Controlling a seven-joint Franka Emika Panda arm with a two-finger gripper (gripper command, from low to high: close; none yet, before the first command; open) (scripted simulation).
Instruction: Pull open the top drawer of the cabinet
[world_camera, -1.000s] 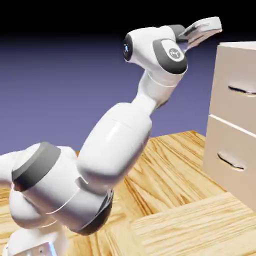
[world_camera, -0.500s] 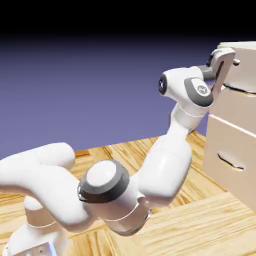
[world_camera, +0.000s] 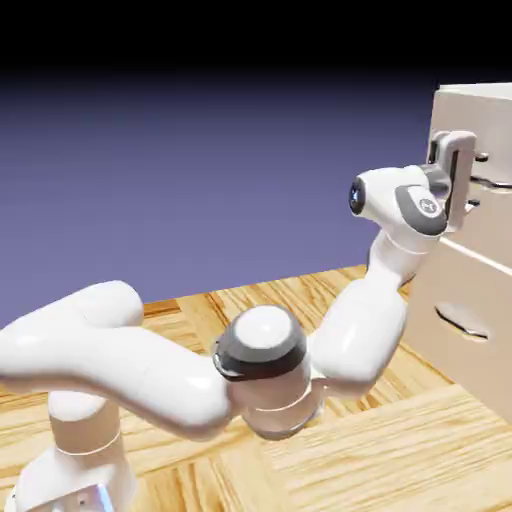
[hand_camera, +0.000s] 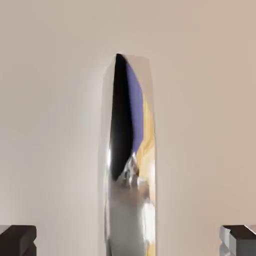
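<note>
Since the earlier frames, the gripper (world_camera: 478, 182) has swung down from above the cabinet (world_camera: 470, 270) and forward, and now sits right at the top drawer (world_camera: 488, 205). The fingers (hand_camera: 19, 239) stand wide apart, one at each lower corner of the hand view, with nothing clamped between them. Straight ahead, midway between them, runs the drawer's handle (hand_camera: 129, 165), a shiny bar mirroring the violet backdrop and the wood floor. It lies inside the open span, clear of both fingers as far as can be seen. Beige drawer front fills everything around the bar.

In the exterior view the hand (world_camera: 455, 180) stands upright against the cabinet's front, covering only the left end of the handle; the rest in view shows past the fingers. Below the fingers is the lower drawer (world_camera: 462, 325) with its own handle (world_camera: 462, 324), untouched. Behind the hand the arm (world_camera: 300, 350) bends low over the wooden table (world_camera: 400, 450), and nothing stands between the fingers and the drawer.
</note>
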